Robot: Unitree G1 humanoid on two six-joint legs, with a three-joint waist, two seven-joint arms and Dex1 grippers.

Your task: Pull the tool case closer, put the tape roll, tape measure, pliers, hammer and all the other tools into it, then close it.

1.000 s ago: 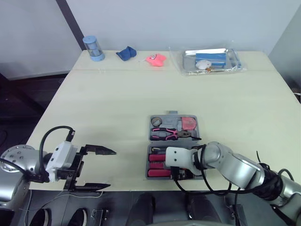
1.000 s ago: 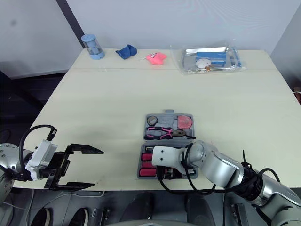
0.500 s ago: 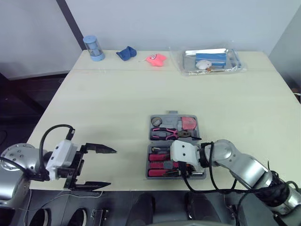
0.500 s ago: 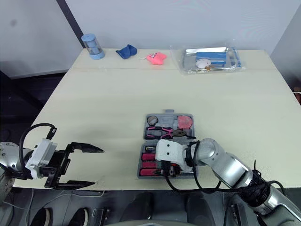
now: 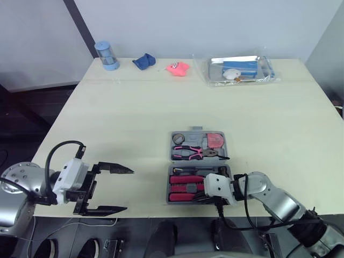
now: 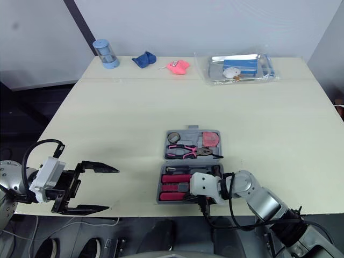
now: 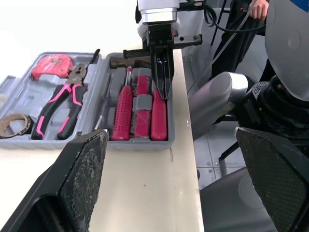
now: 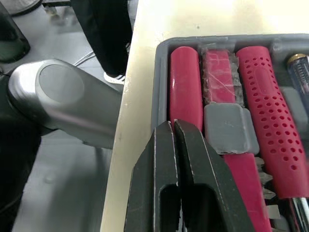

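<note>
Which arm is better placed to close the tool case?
Right. The right gripper, fingers shut, is at the near half of the tool case; the open left gripper is far left, apart from it.

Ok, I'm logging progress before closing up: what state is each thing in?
tool case: open, both halves flat on the table.
pliers: shut, lying in the case's far half.
left gripper: open, empty.
right gripper: shut, empty, tips at a red handle.
</note>
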